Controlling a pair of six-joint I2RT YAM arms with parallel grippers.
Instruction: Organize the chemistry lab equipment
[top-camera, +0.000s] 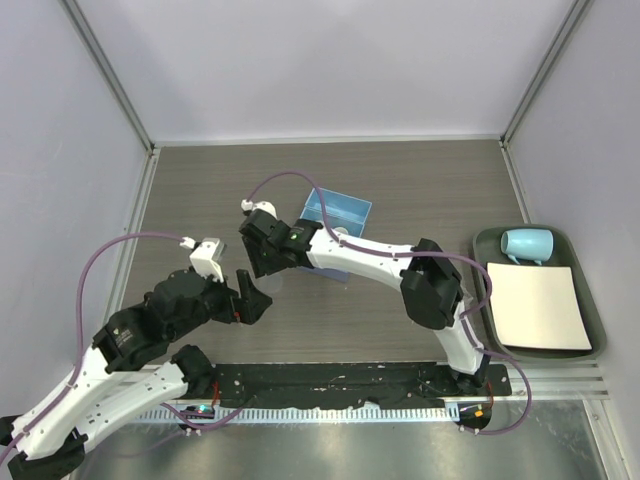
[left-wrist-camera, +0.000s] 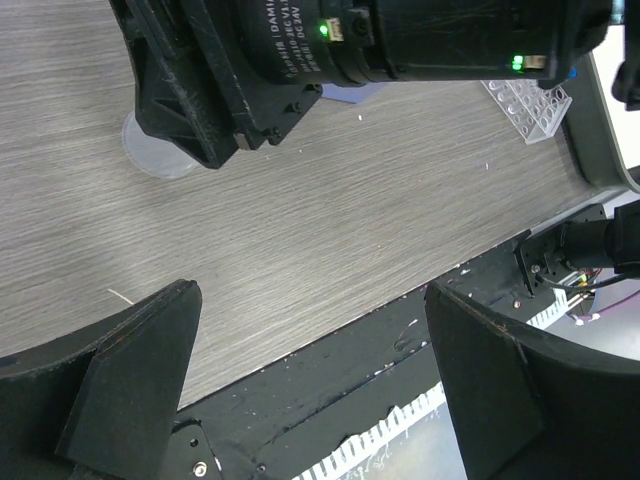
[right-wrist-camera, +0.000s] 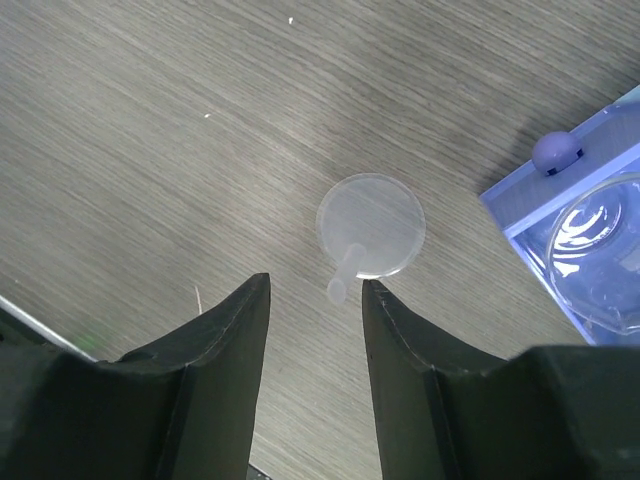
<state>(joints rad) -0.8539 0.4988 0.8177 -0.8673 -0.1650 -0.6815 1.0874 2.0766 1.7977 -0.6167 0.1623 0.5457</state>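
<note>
The right gripper (right-wrist-camera: 316, 285) is closing, its two dark fingers parted with a clear gap between them. In the right wrist view a small white round dish (right-wrist-camera: 371, 225) lies flat on the wood-grain table (right-wrist-camera: 150, 120) at the centre of the frame, just above the fingertips. The dish's short tab points down toward that gap; whether the fingers touch it cannot be told.

At the right edge of the same view sits the corner of the blue tray (right-wrist-camera: 520, 205), with a clear beaker (right-wrist-camera: 600, 250) inside it and a round blue cap (right-wrist-camera: 556, 150) at its upper rim. In the top view the tray is above centre, beside the right arm's wrist.

The left gripper (left-wrist-camera: 310, 300) is released, its fingers spread wide at the lower corners of the left wrist view, over bare table near the dark front edge. The right arm's gripper fills the top of that view, half covering the dish at upper left. A clear plastic tube rack (left-wrist-camera: 530, 105) stands at upper right.

At the right of the top view, a dark green tray (top-camera: 487, 262) holds a pale blue mug (top-camera: 527, 244) and a white sheet (top-camera: 538, 306).
</note>
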